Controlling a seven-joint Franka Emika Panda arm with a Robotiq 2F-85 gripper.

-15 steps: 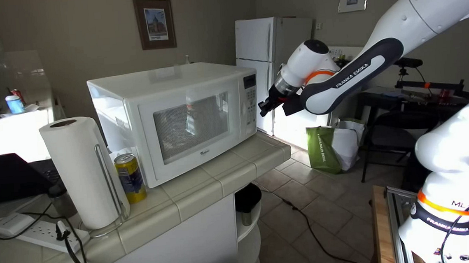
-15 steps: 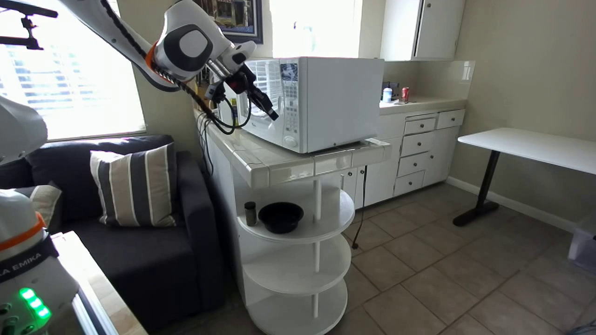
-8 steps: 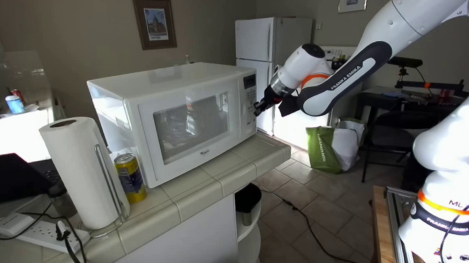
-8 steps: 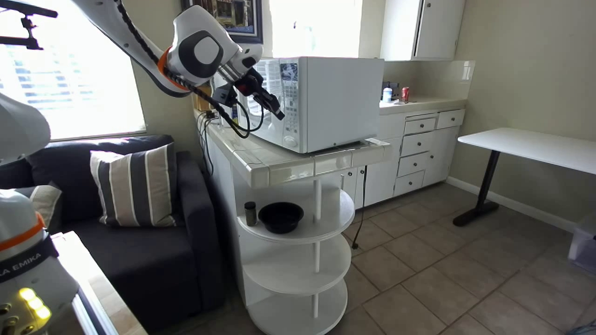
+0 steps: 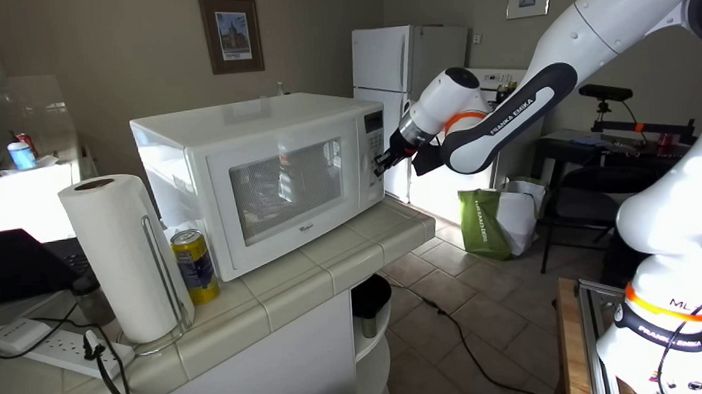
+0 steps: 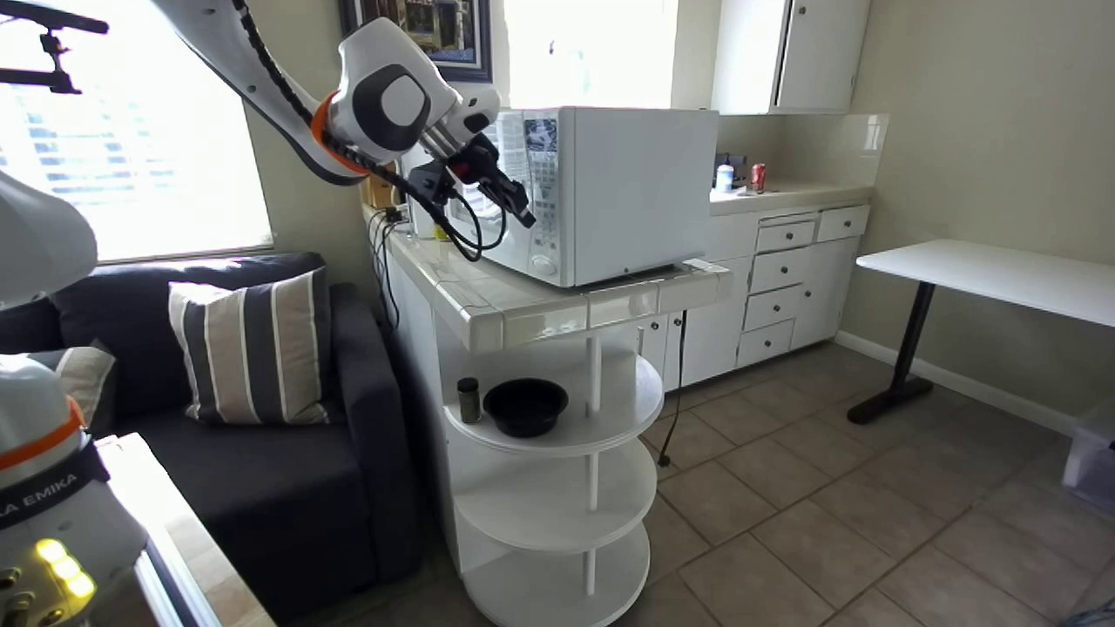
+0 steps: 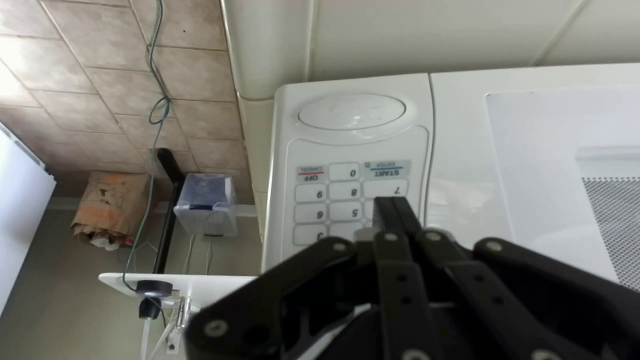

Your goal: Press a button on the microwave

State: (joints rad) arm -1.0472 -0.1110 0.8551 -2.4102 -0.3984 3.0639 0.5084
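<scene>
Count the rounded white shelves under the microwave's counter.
3, one above another in an exterior view: the top shelf, holding a black bowl and a small jar; the middle shelf; and the bottom shelf. Any lower one would be out of frame.

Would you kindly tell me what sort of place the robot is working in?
It is probably a home kitchen that opens onto a sitting area: the microwave and white fridge suggest the kitchen, and the dark sofa in an exterior view suggests the sitting area.
</scene>
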